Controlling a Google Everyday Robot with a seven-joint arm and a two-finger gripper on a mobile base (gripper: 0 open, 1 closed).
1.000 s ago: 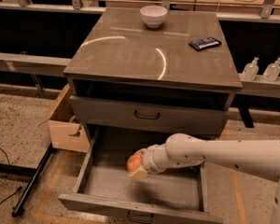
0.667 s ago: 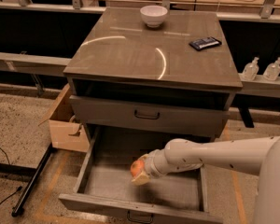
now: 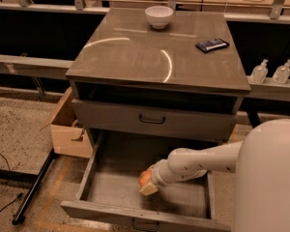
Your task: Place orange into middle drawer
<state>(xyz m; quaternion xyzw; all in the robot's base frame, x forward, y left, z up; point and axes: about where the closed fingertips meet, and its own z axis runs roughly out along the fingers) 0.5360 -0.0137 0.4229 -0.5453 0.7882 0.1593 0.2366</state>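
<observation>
Lower and further forward than a second ago, the arm (image 3: 208,161) reaches from the right edge of the frame into the open middle drawer (image 3: 116,192) at lower centre, which is pulled out so its bare floor is reachable. Its gripper (image 3: 150,185) hangs just above that floor, jaws opening around the orange (image 3: 144,178), likely to set it down gently. Being round, the orange has no long axis or heading.

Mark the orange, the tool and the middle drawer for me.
orange (image 3: 144,178): camera view, exposed left side
tool (image 3: 149,186): camera view, tip at orange inside the drawer
middle drawer (image 3: 111,190): camera view, bare floor left of tool
</observation>
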